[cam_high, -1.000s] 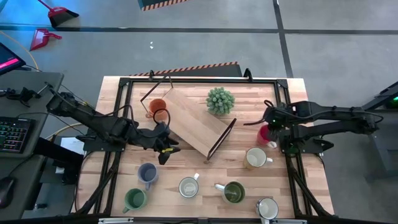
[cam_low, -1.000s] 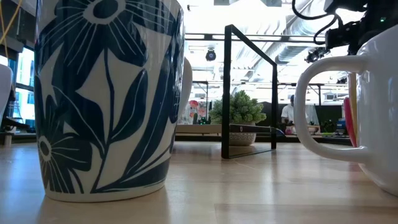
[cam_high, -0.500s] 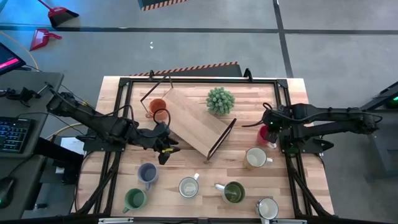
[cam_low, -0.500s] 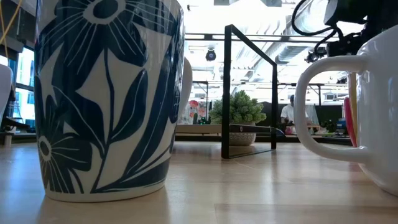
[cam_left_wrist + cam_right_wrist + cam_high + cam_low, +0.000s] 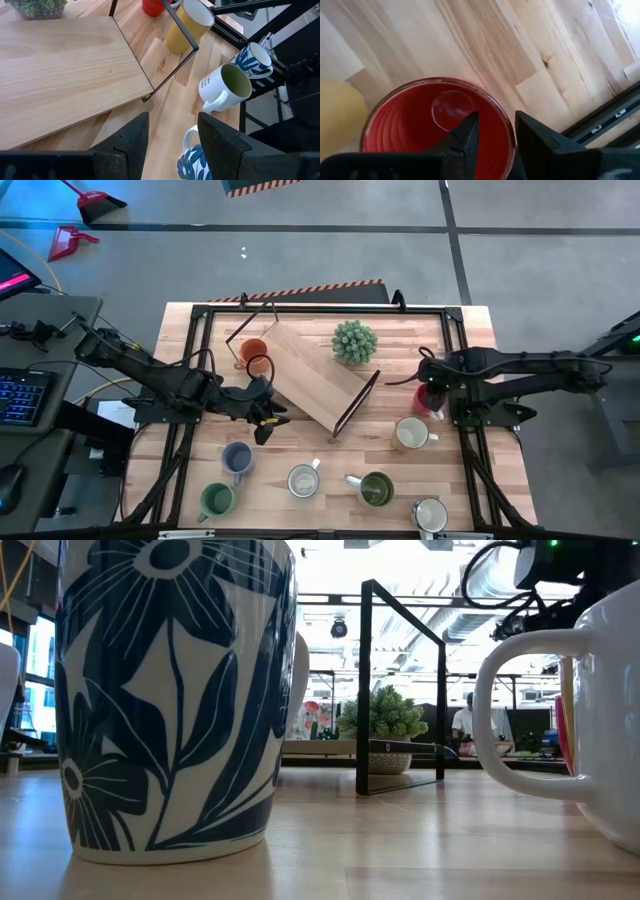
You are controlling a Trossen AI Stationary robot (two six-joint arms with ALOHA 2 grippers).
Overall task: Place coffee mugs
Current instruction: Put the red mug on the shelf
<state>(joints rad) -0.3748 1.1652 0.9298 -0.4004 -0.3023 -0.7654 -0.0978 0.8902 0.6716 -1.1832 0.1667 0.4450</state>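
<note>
Seen from above, my right gripper point(image 5: 430, 383) hangs over the red mug point(image 5: 424, 399), which stands upright near the table's right edge. In the right wrist view my right gripper point(image 5: 495, 131) is open, one finger over the red mug's hollow point(image 5: 435, 125) and the other outside its rim. My left gripper point(image 5: 263, 417) hovers open and empty by the near left side of the wooden shelf point(image 5: 315, 375). An orange mug point(image 5: 254, 350) sits at the shelf's far left end. Blue-grey point(image 5: 237, 458), green point(image 5: 216, 500), floral point(image 5: 303, 480), olive point(image 5: 375, 490), white point(image 5: 430, 515) and cream point(image 5: 410, 434) mugs stand on the table.
A spiky potted plant point(image 5: 354, 340) stands behind the shelf, whose black wire frames point(image 5: 357, 400) stick out at both ends. The table's black rail point(image 5: 455, 350) runs close to the right arm. In the low view a floral mug point(image 5: 170, 700) and a white mug point(image 5: 590, 720) fill the foreground.
My right arm has lowered a little, bringing its gripper closer to the red mug. The left arm and all the mugs have kept still.
</note>
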